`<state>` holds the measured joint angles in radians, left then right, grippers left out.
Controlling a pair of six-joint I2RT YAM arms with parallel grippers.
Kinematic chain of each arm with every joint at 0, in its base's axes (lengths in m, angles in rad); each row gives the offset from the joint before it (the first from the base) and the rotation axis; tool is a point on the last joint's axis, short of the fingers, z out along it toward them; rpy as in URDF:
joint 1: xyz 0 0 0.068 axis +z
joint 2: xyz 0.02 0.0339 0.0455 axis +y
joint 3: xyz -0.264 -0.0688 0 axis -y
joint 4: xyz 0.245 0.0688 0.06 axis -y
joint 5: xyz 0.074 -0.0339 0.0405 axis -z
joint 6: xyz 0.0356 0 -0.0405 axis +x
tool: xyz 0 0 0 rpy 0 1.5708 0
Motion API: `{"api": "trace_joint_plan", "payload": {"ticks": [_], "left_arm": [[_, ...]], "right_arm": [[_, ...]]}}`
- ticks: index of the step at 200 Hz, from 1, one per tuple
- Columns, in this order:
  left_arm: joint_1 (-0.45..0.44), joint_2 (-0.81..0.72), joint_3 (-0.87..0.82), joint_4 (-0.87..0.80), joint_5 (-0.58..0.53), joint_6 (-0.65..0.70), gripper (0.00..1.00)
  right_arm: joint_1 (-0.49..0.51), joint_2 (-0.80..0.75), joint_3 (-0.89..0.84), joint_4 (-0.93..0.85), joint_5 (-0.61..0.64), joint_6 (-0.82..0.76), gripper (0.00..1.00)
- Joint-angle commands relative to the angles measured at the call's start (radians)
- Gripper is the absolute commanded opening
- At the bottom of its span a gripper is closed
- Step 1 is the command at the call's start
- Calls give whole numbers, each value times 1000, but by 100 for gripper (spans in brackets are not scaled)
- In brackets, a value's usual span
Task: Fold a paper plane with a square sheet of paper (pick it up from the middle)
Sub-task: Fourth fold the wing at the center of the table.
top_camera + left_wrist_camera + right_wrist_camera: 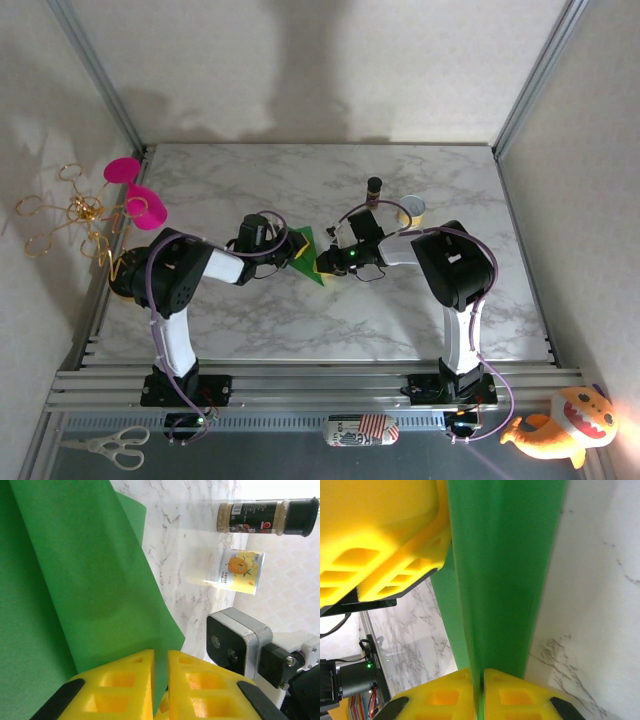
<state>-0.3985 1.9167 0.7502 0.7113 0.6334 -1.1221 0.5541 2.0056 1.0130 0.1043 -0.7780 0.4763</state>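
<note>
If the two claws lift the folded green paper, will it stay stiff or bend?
The thin bright green sheet of paper will probably sag between the left claw and right claw, since its surface bows. Its fold likely adds some stiffness lengthwise. It looks light, so it may slip.

The sheet of paper is bright green, plain and unmarked, folded into a narrow creased triangle whose tip points toward the near side. It sits over the middle of the tabletop, its layers standing on edge. The left fingers are over its left side and the right fingers around its right.
</note>
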Motion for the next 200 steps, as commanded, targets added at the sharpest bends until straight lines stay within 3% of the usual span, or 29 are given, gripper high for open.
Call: {"api": "trace_joint_plan", "payload": {"ticks": [1,200], "left_arm": [[-7,24,17,-12,12,24,15],[-14,74,27,-17,22,48,16]], "right_arm": [[3,88,-30,-115,174,-25,14],[3,89,-21,-155,201,-43,14]]}}
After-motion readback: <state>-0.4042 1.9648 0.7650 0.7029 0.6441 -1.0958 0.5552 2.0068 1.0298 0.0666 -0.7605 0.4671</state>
